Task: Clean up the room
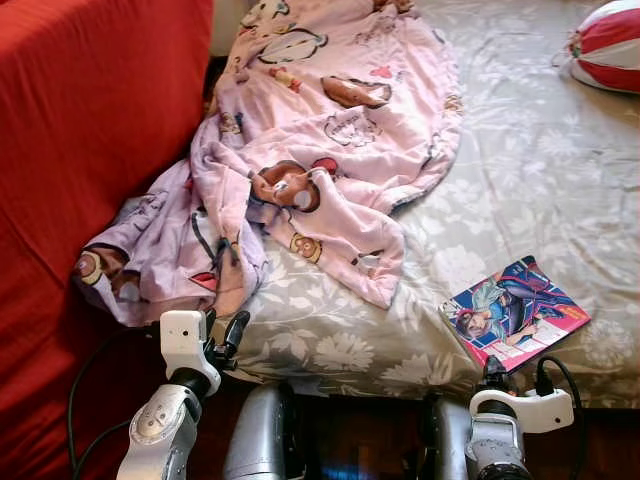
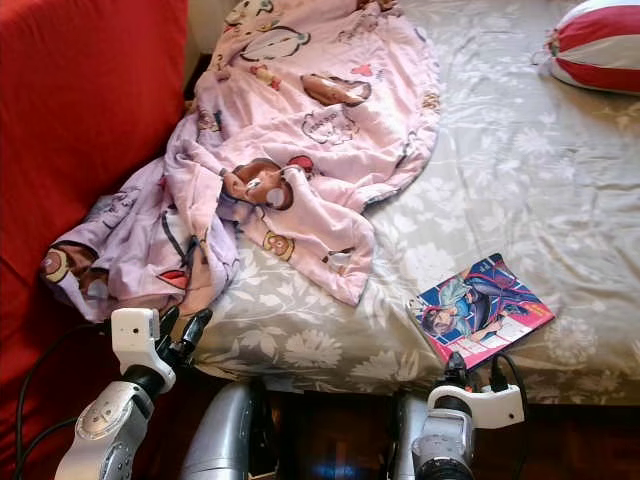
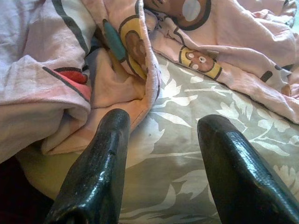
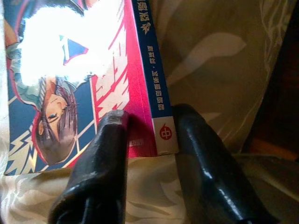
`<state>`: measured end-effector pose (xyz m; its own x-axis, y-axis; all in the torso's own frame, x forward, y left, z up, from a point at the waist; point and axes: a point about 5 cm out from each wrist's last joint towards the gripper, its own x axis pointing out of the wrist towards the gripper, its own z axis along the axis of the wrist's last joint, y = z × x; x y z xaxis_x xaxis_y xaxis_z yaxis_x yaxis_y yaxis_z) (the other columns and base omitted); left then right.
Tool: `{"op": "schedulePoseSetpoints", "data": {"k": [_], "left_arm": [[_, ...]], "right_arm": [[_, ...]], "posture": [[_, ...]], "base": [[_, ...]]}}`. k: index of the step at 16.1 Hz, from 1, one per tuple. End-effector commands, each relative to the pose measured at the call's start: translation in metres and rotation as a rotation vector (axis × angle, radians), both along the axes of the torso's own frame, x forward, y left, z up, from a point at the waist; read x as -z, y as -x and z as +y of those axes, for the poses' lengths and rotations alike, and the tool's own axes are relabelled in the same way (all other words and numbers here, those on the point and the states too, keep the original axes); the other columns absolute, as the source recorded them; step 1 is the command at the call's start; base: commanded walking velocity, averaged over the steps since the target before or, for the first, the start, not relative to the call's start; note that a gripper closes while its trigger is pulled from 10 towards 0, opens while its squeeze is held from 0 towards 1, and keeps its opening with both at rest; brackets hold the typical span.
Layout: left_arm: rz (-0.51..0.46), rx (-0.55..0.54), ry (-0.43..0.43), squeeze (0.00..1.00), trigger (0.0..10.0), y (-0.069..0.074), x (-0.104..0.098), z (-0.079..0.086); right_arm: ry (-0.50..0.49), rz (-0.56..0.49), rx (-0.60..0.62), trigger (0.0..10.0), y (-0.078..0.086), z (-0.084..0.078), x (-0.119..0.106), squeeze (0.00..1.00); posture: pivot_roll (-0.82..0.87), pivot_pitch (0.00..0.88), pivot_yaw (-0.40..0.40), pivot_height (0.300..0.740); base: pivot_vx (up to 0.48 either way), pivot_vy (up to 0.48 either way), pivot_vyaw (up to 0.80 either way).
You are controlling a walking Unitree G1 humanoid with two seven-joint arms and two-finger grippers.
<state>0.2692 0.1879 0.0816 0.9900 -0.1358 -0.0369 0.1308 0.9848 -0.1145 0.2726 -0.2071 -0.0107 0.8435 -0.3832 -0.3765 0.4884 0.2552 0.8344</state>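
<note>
Glossy paper comic book; soft cloth blanket; matt floral bedsheet.

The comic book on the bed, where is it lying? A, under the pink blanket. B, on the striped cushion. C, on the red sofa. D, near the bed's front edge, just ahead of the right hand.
D: the comic book lies flat on the floral sheet near the front edge, with the right hand straddling its corner, apart from the pink blanket.

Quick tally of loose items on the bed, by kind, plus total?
Blanket: 1
Comic book: 1
Striped pillow: 1
Total: 3
</note>
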Motion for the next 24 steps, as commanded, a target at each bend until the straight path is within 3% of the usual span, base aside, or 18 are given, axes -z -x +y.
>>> {"op": "schedulePoseSetpoints", "data": {"k": [1,3,4,5,12,15,16,17,20,22,23,24], "left_arm": [[0.026,-0.010,-0.026,0.00,10.0,0.006,0.007,0.005],[0.030,-0.010,-0.026,0.00,10.0,0.006,0.008,0.005],[0.029,-0.010,-0.026,0.00,10.0,0.006,0.008,0.005],[0.030,-0.012,-0.026,0.00,10.0,0.006,0.008,0.005],[0.034,-0.017,-0.031,0.00,10.0,0.007,0.009,0.006],[0.041,-0.016,-0.035,0.00,10.0,0.004,0.012,0.005],[0.041,-0.018,-0.033,0.00,10.0,0.003,0.012,0.005],[0.041,-0.026,-0.022,0.00,10.0,0.000,0.015,0.003],[0.040,-0.031,-0.006,0.00,10.0,-0.009,0.017,-0.004],[0.038,-0.032,-0.004,0.00,10.0,-0.014,0.018,-0.004],[0.036,-0.049,-0.001,0.00,10.0,-0.020,0.019,-0.003],[0.036,-0.052,0.000,0.00,10.0,-0.021,0.020,-0.003]], "right_arm": [[0.005,0.030,-0.010,10.0,0.008,0.002,0.007,0.00],[0.032,0.012,-0.033,10.0,0.005,0.001,0.004,0.00],[0.035,0.010,-0.029,2.0,0.004,0.001,0.004,0.00],[0.035,0.009,-0.020,0.0,0.004,0.000,0.003,0.00],[0.058,0.008,-0.001,0.0,0.004,-0.007,0.001,0.00],[0.324,0.017,-0.152,0.0,-0.006,-0.002,-0.013,0.00],[0.361,0.016,-0.167,0.0,-0.007,-0.001,-0.015,0.00],[0.494,-0.009,-0.193,0.0,-0.010,-0.003,-0.025,0.00],[0.701,-0.056,-0.221,0.0,-0.010,-0.008,-0.043,0.00],[0.760,-0.062,-0.226,0.0,-0.011,-0.009,-0.049,0.00],[0.881,-0.108,-0.307,0.0,-0.015,-0.003,-0.063,0.00],[0.894,-0.112,-0.318,0.0,-0.015,-0.002,-0.066,0.00]], "posture": [[0.13,0.242,0.071,0.587],[0.13,0.243,0.070,0.587],[0.13,0.242,0.070,0.587],[0.13,0.243,0.071,0.587],[0.13,0.241,0.071,0.587],[0.11,0.220,0.063,0.587],[0.11,0.220,0.063,0.587],[0.10,0.196,0.052,0.587],[0.08,0.154,0.044,0.587],[0.06,0.136,0.040,0.587],[0.04,0.106,0.032,0.587],[0.04,0.102,0.031,0.587]], "base": [[0.000,0.000,0.00],[0.000,0.000,0.00],[0.000,0.000,0.00],[0.000,0.000,0.00],[0.000,0.000,0.00],[0.000,0.000,0.00],[0.000,0.000,0.00],[0.000,0.000,0.00],[0.000,0.000,0.00],[0.000,0.000,0.00],[0.000,0.000,0.00],[0.000,0.000,0.00]]}}
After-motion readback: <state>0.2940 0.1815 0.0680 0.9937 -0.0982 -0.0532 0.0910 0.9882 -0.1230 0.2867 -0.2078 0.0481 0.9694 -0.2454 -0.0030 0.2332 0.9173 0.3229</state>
